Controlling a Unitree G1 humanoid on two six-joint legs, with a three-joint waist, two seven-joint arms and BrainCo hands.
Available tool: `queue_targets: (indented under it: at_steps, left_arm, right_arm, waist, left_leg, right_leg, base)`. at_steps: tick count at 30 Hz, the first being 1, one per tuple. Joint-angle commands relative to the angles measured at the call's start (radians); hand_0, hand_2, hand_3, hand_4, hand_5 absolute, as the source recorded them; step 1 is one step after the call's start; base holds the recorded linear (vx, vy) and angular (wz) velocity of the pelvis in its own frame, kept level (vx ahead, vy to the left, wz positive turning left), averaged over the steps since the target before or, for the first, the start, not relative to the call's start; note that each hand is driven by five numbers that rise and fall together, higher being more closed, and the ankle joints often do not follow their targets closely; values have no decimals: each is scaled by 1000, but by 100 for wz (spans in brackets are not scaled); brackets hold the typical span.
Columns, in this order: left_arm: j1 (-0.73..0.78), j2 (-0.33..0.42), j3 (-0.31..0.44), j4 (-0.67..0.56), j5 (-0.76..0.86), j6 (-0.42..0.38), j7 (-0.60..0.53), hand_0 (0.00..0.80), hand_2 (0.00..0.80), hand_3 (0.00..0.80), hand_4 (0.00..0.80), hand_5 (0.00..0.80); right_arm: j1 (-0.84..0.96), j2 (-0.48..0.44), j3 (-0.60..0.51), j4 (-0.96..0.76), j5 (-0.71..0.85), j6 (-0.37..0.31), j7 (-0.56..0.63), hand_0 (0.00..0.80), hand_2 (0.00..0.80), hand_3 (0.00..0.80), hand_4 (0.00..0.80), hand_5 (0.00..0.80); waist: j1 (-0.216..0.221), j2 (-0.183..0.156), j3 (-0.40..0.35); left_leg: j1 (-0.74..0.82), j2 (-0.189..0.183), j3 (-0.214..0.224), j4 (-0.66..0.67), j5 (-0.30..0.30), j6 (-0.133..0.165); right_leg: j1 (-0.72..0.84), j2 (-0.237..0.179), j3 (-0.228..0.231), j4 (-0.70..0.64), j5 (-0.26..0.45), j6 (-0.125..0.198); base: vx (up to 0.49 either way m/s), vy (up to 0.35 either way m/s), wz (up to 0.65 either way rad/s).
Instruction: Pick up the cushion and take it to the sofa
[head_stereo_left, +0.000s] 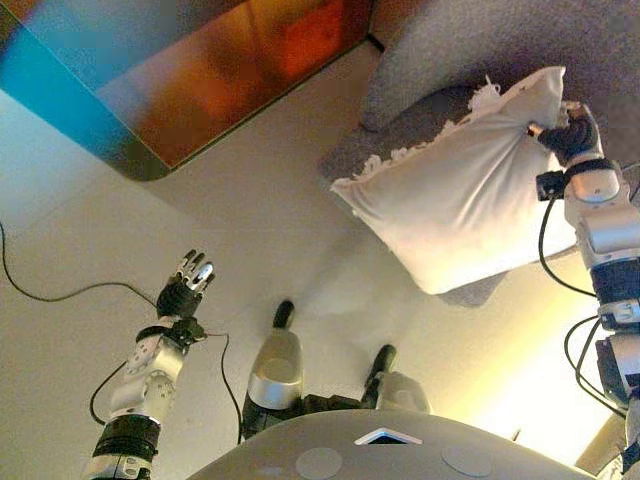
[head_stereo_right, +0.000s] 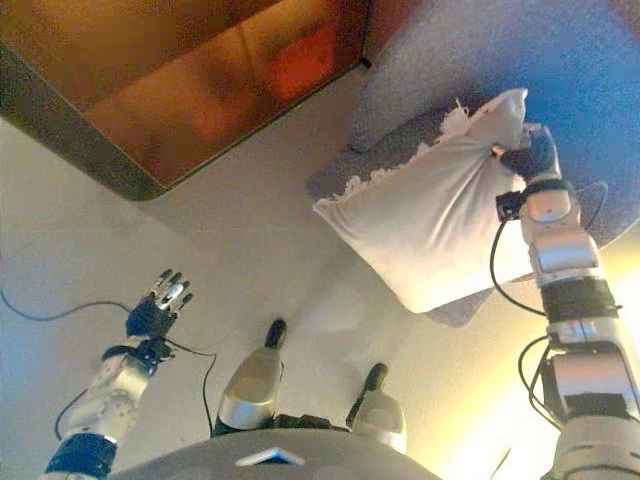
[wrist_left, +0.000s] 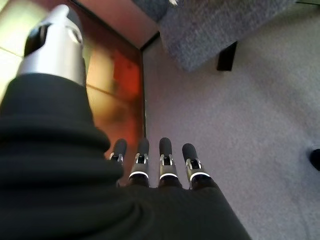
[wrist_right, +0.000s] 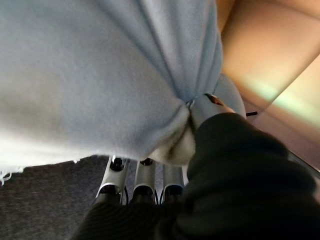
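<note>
My right hand (head_stereo_left: 567, 135) is clenched on a corner of the white cushion (head_stereo_left: 460, 195), bunching the cloth so it hangs free | cushion held over the grey sofa (head_stereo_left: 480, 40) seat edge, ready, I judge, to set down | my left hand (head_stereo_left: 185, 290) hangs empty, fingers straight, low over the floor (head_stereo_left: 200, 210), kept clear

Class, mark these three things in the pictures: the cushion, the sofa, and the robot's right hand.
cushion (head_stereo_left: 465, 195), left eye view, middle of its white cover.
sofa (head_stereo_left: 470, 40), left eye view, grey upholstery above the cushion.
right hand (head_stereo_left: 572, 133), left eye view, dark cover at the cushion's corner.
</note>
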Motion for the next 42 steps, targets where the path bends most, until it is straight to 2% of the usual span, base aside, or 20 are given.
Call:
queue_targets:
  at_steps: [1, 4, 6, 10, 14, 19, 27, 28, 29, 32, 42]
  left_arm:
    - [-9, 55, -11, -51, -23, -54, -5, 0, 0, 0, 0, 0]
    - [-7, 68, -17, -42, -30, -63, -27, 0, 0, 0, 0, 0]
    - [-7, 81, -29, -46, -46, -79, -28, 0, 0, 0, 0, 0]
    - [-18, 86, -58, -53, -100, -105, 2, 0, 0, 0, 0, 0]
    - [-30, 88, -65, -72, -139, -118, 31, 0, 0, 0, 0, 0]
    - [-25, 107, -56, -105, -162, -122, 46, 0, 0, 0, 0, 0]
    - [-17, 118, -64, -112, -192, -144, 33, 0, 0, 0, 0, 0]
    - [-18, 121, -68, -111, -192, -148, 33, 0, 0, 0, 0, 0]
    - [-19, 122, -70, -116, -190, -150, 36, 0, 0, 0, 0, 0]
    - [-17, 131, -71, -137, -206, -148, 47, 0, 0, 0, 0, 0]
    - [-5, 139, -75, -137, -228, -152, 44, 0, 0, 0, 0, 0]
  right_arm:
    - [-261, -152, 63, 17, 27, -112, -87, 800, 800, 800, 800, 800]
    - [-344, -163, 106, 75, 62, -124, -104, 800, 800, 800, 800, 800]
    - [-381, -160, 135, 85, 56, -136, -145, 800, 800, 800, 800, 800]
    - [-453, -176, 172, 117, 61, -144, -207, 800, 800, 800, 800, 800]
    - [-559, -211, 232, 188, 68, -139, -235, 800, 800, 800, 800, 800]
    - [-681, -249, 315, 271, 70, -113, -263, 800, 800, 800, 800, 800]
    - [-784, -265, 430, 376, 54, -53, -297, 800, 800, 800, 800, 800]
    - [-793, -264, 441, 388, 60, -36, -306, 668, 668, 668, 668, 668]
    - [-799, -264, 449, 400, 67, -17, -317, 0, 0, 0, 0, 0]
    - [-818, -271, 463, 433, 61, 20, -349, 0, 0, 0, 0, 0]
    - [-843, -284, 486, 457, 42, 27, -410, 0, 0, 0, 0, 0]
  waist:
    - [36, -11, -45]
    - [46, -7, 3]
    - [44, 9, 54]
    - [36, 34, 115]
    - [39, 47, 138]
    - [56, 56, 147]
    - [75, 73, 159]
    - [77, 74, 159]
    - [79, 74, 159]
    - [83, 76, 159]
    - [89, 76, 142]
  left_leg:
    - [18, 20, 9, -5, -31, 3]
    - [-67, 11, -16, 131, -69, -1]
    - [-135, 23, -31, 221, -91, -2]
    - [-219, 36, -43, 290, -103, -8]
    - [-265, 27, -45, 273, -80, -12]
    - [-287, 16, -33, 208, -34, -13]
    - [-288, 13, -15, 166, -10, -13]
    - [-285, 13, -11, 159, -7, -12]
    - [-283, 13, -7, 152, -4, -11]
    - [-282, 16, 3, 146, 1, -12]
    - [-263, 25, 28, 141, -1, -13]
  right_leg:
    - [-66, -74, -23, 69, 65, 29]
    - [-109, -86, -5, 125, 43, 20]
    - [-165, -88, 22, 184, 25, 13]
    - [-236, -80, 49, 222, 13, 8]
    - [-269, -80, 41, 205, 25, 12]
    - [-279, -82, 5, 161, 44, 21]
    - [-261, -80, -23, 120, 55, 22]
    - [-256, -79, -25, 114, 55, 23]
    - [-251, -79, -29, 109, 57, 23]
    - [-238, -81, -40, 98, 60, 23]
    - [-195, -83, -60, 75, 64, 26]
  base:
    - [38, -22, 8]
    - [-65, -10, 11]
    - [-172, 22, -2]
    - [-117, 29, -9]
    - [-127, 19, -5]
    - [-74, 9, -2]
    - [-16, 23, -4]
    - [0, 0, 0]
    - [0, 0, 0]
    - [-13, 12, 4]
    - [1, 10, -4]
